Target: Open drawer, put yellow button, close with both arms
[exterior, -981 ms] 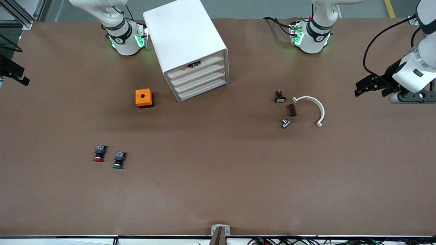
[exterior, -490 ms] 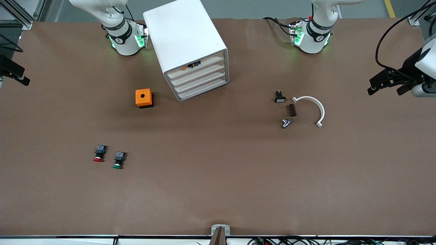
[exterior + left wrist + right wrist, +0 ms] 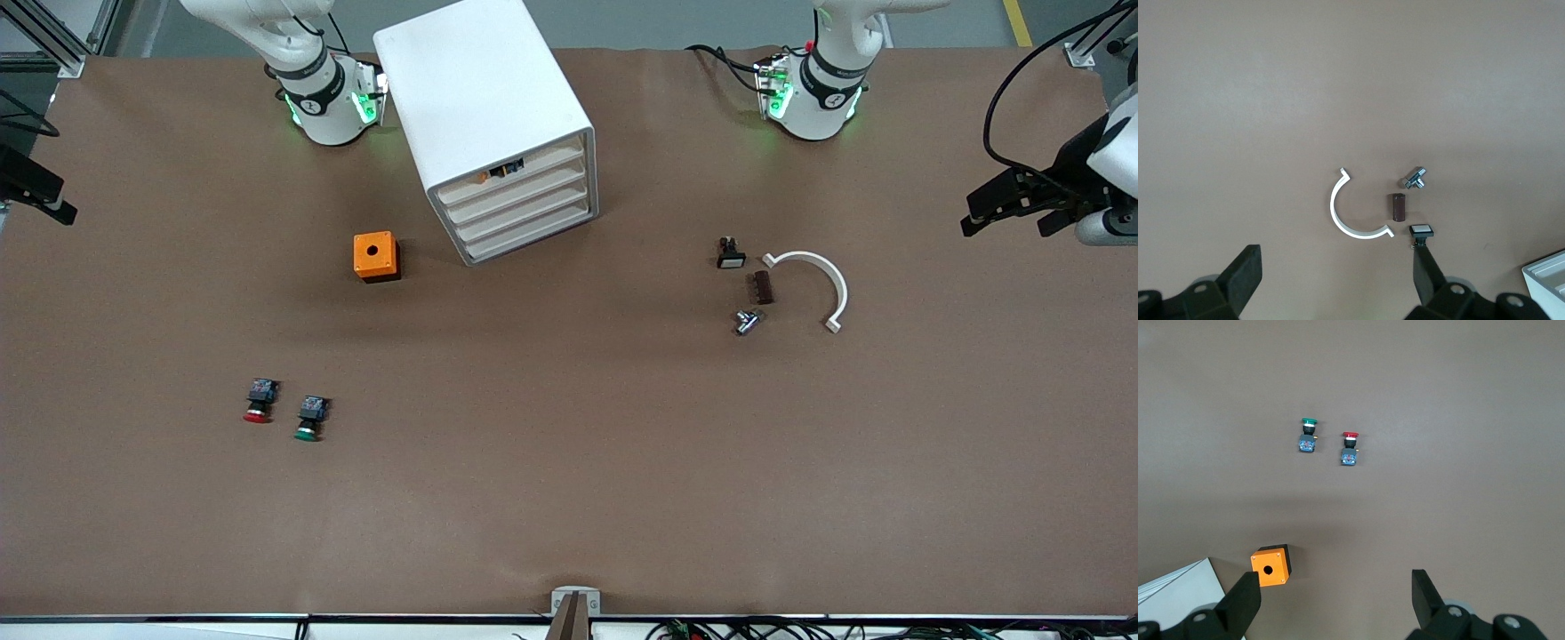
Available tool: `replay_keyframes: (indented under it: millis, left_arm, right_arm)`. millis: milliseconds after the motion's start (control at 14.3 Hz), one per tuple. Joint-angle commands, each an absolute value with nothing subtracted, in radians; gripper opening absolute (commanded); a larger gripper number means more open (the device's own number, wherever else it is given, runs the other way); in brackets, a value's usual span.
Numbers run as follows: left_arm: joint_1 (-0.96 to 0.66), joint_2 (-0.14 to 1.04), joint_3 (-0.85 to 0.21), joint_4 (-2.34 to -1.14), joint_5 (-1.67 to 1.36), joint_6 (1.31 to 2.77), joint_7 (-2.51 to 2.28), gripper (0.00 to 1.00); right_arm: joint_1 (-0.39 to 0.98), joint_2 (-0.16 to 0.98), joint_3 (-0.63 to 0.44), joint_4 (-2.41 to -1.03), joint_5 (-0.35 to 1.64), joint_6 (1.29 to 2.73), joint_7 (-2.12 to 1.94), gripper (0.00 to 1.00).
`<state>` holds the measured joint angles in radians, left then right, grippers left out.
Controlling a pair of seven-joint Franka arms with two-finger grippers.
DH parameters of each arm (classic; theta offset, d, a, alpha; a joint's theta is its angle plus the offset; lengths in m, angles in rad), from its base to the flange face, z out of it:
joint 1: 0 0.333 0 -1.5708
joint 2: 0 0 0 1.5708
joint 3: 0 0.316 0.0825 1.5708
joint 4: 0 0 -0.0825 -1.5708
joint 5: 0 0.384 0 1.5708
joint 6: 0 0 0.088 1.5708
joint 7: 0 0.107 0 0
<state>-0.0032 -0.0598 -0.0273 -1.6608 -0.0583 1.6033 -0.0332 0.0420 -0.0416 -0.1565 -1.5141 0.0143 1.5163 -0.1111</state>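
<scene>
1. Drawers sat in a white cabinet (image 3: pixel 484 98) at the top middle of the front view.
2. The top drawer (image 3: pixel 553 157) had a dark gap, and the yellow button (image 3: pixel 487 176) peeked out of it as a small orange-yellow bit.
3. The left gripper (image 3: pixel 1335 287) hung at the edge of the front view at the left arm's end of the table. Its fingers were spread wide and held nothing.
4. The right gripper (image 3: pixel 1331 607) was up over the table, at the far left edge of the front view. Its fingers were wide apart and empty too.
5. A red button (image 3: pixel 258 402) and a green button (image 3: pixel 308 418) lay side by side in the lower part of the front view.
6. A white curved piece (image 3: pixel 837 276) lay toward the left arm's end, in the middle of the picture.
</scene>
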Motion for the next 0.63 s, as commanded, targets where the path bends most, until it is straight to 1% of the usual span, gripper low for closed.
replay_keyframes:
  millis: [0,560]
  left_arm:
    - [-0.008,-0.046,-0.026,-1.631,-0.032,1.577,-0.028,1.00]
    - [-0.003,-0.046,-0.025,-1.631,-0.032,1.577,-0.026,1.00]
  right_arm:
    - [0.038,-0.028,-0.153,-1.491,0.000,1.511,-0.107,1.00]
    - [0.035,-0.021,-0.153,-1.491,0.002,1.511,-0.107,1.00]
